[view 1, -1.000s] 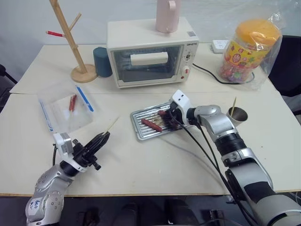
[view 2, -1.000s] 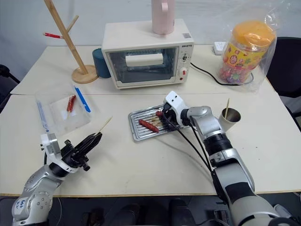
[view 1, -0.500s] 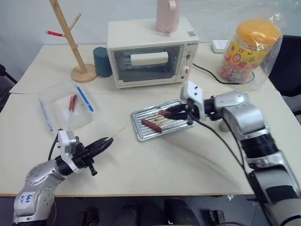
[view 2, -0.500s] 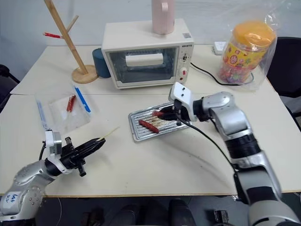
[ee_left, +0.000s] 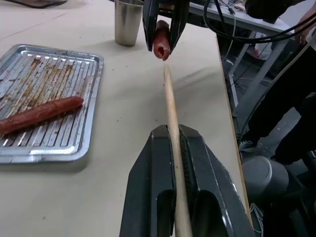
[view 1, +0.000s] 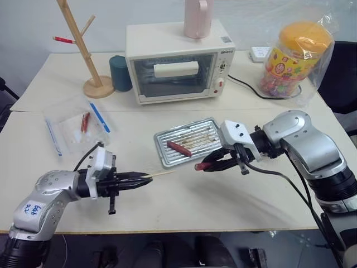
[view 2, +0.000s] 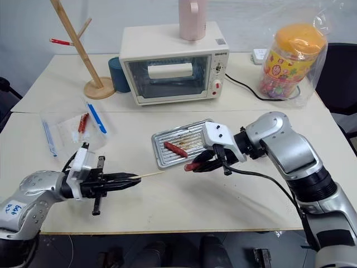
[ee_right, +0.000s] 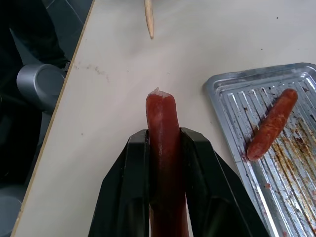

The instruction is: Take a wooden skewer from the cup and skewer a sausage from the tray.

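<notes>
My left gripper (view 1: 142, 180) is shut on the wooden skewer (view 1: 162, 174), which lies nearly level and points right. Its tip stops a short gap from the sausage (view 1: 202, 166), whose end sticks out of my right gripper (view 1: 207, 165), shut on it and held above the table in front of the tray (view 1: 162, 149). In the left wrist view the skewer (ee_left: 170, 98) lines up with the sausage's end (ee_left: 161, 42). A second sausage (view 1: 179, 148) lies in the tray. The metal cup (ee_left: 128, 22) stands behind the right gripper.
A toaster oven (view 1: 178, 61) with a pink jug (view 1: 198, 17) on top stands at the back. A blue cup (view 1: 120, 72) and a wooden mug tree (view 1: 83, 50) are to its left. A clear bag (view 1: 78, 125) lies at the left and a candy jar (view 1: 295, 58) at the back right.
My right gripper lifted the sausage out of the tray, drew it toward the table's front and turned it leftward. My left gripper swung right, so the skewer now aims at the sausage.
</notes>
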`<state>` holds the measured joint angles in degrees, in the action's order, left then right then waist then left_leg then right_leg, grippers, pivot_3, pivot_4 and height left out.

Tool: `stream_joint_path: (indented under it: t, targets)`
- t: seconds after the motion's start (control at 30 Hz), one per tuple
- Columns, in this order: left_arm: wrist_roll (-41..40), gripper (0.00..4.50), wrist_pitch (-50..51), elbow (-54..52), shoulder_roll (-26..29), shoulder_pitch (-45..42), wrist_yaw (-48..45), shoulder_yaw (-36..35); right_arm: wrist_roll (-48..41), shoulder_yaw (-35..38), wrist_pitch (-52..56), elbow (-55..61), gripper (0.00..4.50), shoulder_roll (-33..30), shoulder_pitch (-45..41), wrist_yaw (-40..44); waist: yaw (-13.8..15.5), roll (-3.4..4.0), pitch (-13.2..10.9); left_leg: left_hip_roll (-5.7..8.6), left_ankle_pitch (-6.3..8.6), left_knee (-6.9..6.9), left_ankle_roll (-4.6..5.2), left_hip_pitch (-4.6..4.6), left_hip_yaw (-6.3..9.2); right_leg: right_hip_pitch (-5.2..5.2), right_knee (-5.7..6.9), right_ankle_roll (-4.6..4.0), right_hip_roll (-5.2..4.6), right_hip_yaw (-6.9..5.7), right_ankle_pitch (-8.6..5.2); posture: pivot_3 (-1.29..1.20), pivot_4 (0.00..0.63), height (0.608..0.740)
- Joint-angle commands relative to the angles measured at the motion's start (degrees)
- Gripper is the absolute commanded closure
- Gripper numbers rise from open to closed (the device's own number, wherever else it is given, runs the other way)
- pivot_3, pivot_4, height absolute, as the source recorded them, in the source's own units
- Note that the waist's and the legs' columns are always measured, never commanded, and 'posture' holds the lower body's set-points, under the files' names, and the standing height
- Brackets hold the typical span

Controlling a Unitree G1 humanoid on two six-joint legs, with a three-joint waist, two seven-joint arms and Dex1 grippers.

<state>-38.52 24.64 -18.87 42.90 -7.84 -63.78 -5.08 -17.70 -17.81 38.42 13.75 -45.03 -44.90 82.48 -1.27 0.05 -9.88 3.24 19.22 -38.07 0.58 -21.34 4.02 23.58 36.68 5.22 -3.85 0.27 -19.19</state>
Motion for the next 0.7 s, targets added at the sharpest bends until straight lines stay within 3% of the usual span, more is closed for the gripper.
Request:
stream_joint_path:
  t: [0.03,0.7]
  targets:
    - [-0.10,4.50,0.72,-1.61,-0.60,-1.23,0.18,1.40,-1.16,0.05,1.71,3.01,3.59,-0.53,-0.16,-0.85,-0.04,0.00,0.00,0.00,0.00,0.00,0.00,0.00,0.00,0.00,0.00,0.00,0.00,0.00,0.00,0.00,0.150,0.740]
    - [0.08,4.50,1.40,-0.96,-2.97,-1.95,3.25,1.64,-1.80,-1.47,2.78,3.86,3.59,-0.21,0.25,-2.96,0.05,-0.02,-0.01,0.00,0.00,-0.05,0.00,0.00,0.00,0.00,0.04,0.00,0.00,0.00,0.00,0.00,0.150,0.740]
